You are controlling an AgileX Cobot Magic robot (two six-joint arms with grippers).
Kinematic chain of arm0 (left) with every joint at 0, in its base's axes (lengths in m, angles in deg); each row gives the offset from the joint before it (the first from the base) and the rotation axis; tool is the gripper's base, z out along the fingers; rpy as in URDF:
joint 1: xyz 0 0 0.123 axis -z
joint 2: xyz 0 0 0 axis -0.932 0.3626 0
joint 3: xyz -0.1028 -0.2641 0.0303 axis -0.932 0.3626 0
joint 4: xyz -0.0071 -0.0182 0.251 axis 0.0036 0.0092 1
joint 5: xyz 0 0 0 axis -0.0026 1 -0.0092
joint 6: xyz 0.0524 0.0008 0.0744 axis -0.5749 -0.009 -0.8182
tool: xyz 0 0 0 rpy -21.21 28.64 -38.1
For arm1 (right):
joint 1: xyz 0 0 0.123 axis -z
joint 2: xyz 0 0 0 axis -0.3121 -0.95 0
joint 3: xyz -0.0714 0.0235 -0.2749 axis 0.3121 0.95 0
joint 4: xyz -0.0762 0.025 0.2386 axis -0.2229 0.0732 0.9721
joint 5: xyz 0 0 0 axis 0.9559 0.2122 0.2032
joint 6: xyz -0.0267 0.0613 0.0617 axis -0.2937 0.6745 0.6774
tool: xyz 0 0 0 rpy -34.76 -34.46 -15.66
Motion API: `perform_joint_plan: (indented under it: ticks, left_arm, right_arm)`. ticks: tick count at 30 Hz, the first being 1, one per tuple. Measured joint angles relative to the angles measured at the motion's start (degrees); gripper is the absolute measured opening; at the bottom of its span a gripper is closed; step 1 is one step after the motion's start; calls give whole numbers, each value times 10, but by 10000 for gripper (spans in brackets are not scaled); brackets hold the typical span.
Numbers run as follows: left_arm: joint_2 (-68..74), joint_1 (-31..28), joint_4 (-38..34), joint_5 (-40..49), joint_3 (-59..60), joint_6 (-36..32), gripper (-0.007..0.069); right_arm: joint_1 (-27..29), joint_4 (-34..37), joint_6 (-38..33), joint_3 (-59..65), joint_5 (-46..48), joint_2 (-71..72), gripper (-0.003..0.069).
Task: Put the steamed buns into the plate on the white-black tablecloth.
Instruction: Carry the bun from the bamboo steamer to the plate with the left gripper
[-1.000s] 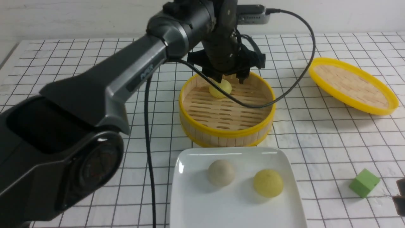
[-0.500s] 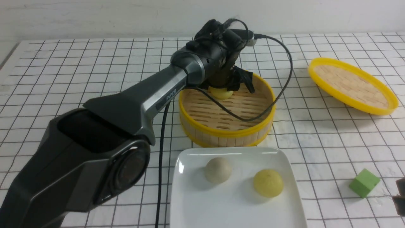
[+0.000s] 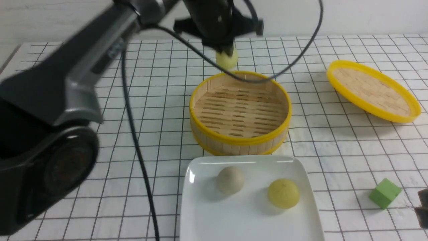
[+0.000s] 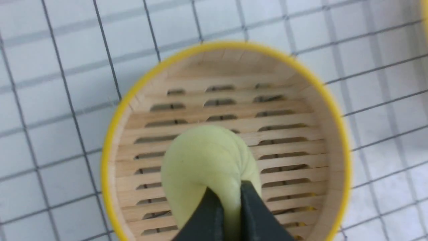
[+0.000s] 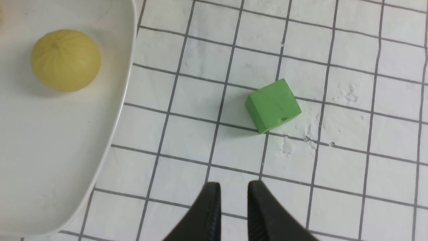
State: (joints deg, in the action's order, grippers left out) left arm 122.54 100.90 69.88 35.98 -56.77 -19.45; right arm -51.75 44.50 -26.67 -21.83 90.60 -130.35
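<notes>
white-black tablecloth (image 3: 334,150) covers the whole bench, with a pale wall behind it.

left gripper (image 3: 228,53): clenched on a pale yellow bun (image 3: 227,60). in the left wrist view the two black fingertips (image 4: 210,214) pinch into the soft dough and the bun bulges out past them. the bun hangs in the air, clear of every surface.

straight below that gripper: bamboo steamer (image 3: 239,140), yellow rim, slatted floor bare. in the front view the bun sits over the steamer's far rim.

below the left gripper and back toward my side, past the steamer: white plate (image 3: 200,214), its far edge just beside the steamer's base; i cannot tell if they touch. on it sit a greyish-beige bun (image 3: 230,180) and a second yellow bun (image 3: 283,193), apart from each other, both dome up.

off to the right of the left gripper: steamer lid (image 3: 372,90), tilted on the cloth.

right gripper (image 5: 233,197): tips slightly parted, nothing between them, low over the cloth. green cube (image 5: 272,105) lies just ahead of its tips; the plate edge and the second yellow bun are off to one side of it.
</notes>
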Motion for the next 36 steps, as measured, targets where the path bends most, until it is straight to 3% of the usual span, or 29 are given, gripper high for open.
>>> perform_joint_plan:
  ticks: [6, 13, 14, 19, 25, 29, 34, 36]
  left_arm:
    - [-167, 1, -33, 0, 110, -22, 26]
    - [-307, 55, -86, -5, 493, -37, 26]
    - [-317, 72, -88, -25, 574, -34, 27]
    - [-316, 117, -96, -193, 761, -17, 34]
    - [-278, 121, -127, -310, 835, -16, 83]
    - [-250, 122, -137, -339, 838, -15, 176]
    - [-242, 123, -143, -350, 823, -15, 369]
    - [-244, 123, -142, -350, 814, -15, 400]
  right_arm:
    - [0, 9, 0, 0, 0, 0, 151]
    - [0, 9, 0, 0, 0, 0, 160]
    - [0, 9, 0, 0, 0, 0, 161]
    - [0, 9, 0, 0, 0, 0, 167]
    - [0, 9, 0, 0, -2, 0, 174]
    - [0, 9, 0, 0, -2, 0, 179]
    - [0, 9, -11, 0, 16, 5, 185]
    - [0, 9, -16, 0, 23, 11, 185]
